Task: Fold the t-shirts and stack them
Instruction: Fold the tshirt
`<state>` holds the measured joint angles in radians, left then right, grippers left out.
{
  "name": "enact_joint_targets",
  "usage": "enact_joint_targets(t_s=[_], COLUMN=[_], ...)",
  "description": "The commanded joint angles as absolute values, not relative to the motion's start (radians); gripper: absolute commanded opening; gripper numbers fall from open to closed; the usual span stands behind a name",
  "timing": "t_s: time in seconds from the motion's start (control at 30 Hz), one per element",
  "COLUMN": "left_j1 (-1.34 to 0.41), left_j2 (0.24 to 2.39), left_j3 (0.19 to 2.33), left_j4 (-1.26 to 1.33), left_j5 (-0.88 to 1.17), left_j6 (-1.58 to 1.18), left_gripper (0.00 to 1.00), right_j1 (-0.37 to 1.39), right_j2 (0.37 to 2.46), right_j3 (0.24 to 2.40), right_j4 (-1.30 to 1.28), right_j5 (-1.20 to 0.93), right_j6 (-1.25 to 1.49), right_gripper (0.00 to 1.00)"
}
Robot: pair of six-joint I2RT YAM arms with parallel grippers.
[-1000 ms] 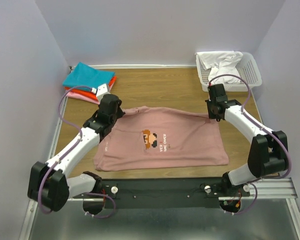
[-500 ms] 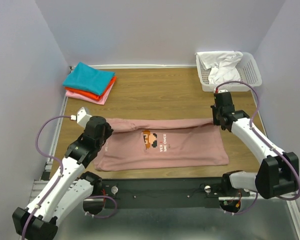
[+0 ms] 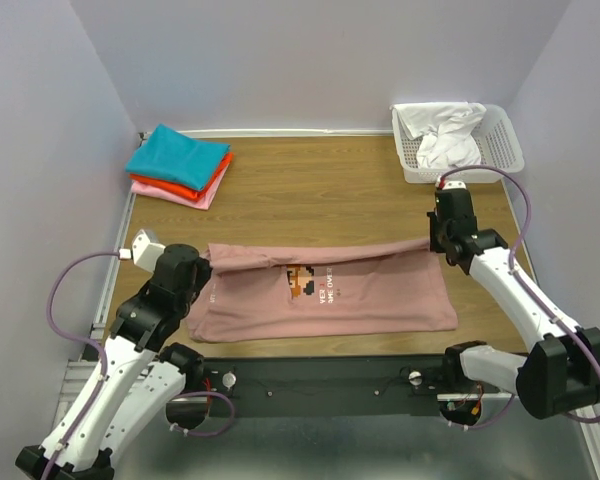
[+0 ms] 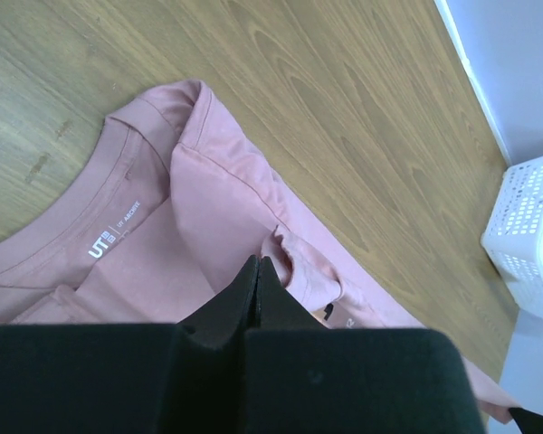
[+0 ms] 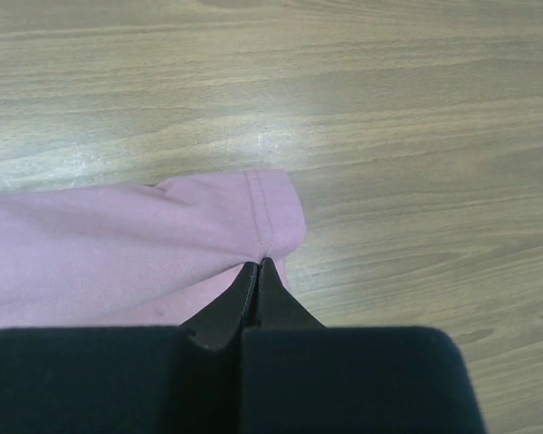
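my left arm runs from its base at the near left edge up and inward, elbow out to the side, and my left gripper [image 3: 204,263] sits at the left end of the dusty-pink t-shirt [image 3: 330,305]. in the left wrist view the left gripper [image 4: 258,262] has its fingers pressed together on a pinch of pink fabric [image 4: 199,217] beside the shoulder, near the collar with its white neck label [image 4: 102,246].

my right arm bends at the elbow near the right edge and its forearm slants up and inward to the shirt's right end, where my right gripper [image 3: 439,243] is. in the right wrist view the right gripper [image 5: 258,264] is clamped on the stitched hem corner of the shirt [image 5: 118,240].

the shirt lies on the table [image 3: 320,185] in front of my bases, its far edge drawn taut between both grippers as a folded band above the pixel figure [image 3: 300,281].

at the back left corner, well apart from the shirt, is a stack: a teal t-shirt [image 3: 177,152] on top, an orange-red one [image 3: 208,178] under it, a pink one [image 3: 212,195] at the bottom.

at the back right stands the white mesh basket [image 3: 507,150], holding crumpled white cloth [image 3: 445,135]; its wall shows in the left wrist view [image 4: 529,244].
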<state>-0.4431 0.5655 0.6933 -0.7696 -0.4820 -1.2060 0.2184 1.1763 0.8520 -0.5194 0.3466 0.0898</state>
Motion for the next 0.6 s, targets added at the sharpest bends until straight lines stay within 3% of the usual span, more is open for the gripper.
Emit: enact_joint_targets(t_s=[0.0, 0.23, 0.3, 0.37, 0.4, 0.47, 0.5, 0.53, 0.57], left_j1=[-0.448, -0.448, -0.448, -0.448, -0.448, -0.448, -0.448, -0.448, -0.448], left_j2=[0.52, 0.476, 0.463, 0.457, 0.454, 0.443, 0.428, 0.417, 0.394], left_j3=[0.706, 0.723, 0.713, 0.712, 0.719, 0.732, 0.741, 0.753, 0.762], left_j4=[-0.839, -0.89, -0.882, -0.887, -0.902, -0.919, -0.931, -0.946, -0.954], left_j5=[-0.491, -0.477, -0.462, -0.45, -0.456, -0.471, -0.479, -0.491, -0.497], left_j6=[-1.236, -1.267, -1.269, -1.276, -1.282, -1.299, -1.307, -1.308, -1.313], left_gripper=[0.0, 0.0, 0.0, 0.0, 0.19, 0.4, 0.49, 0.65, 0.75], right_j1=[0.215, 0.215, 0.213, 0.213, 0.215, 0.215, 0.215, 0.215, 0.215], right_j2=[1.128, 1.06, 1.046, 1.025, 0.999, 0.968, 0.948, 0.912, 0.894], right_j3=[0.822, 0.818, 0.818, 0.813, 0.811, 0.805, 0.804, 0.799, 0.793], right_j4=[-0.529, -0.548, -0.548, -0.548, -0.548, -0.548, -0.548, -0.546, -0.546], right_j5=[0.325, 0.347, 0.35, 0.362, 0.365, 0.382, 0.394, 0.412, 0.464], right_j6=[0.132, 0.153, 0.155, 0.161, 0.166, 0.17, 0.182, 0.192, 0.202], right_gripper=[0.0, 0.01, 0.17, 0.2, 0.26, 0.47, 0.99, 1.0, 1.0])
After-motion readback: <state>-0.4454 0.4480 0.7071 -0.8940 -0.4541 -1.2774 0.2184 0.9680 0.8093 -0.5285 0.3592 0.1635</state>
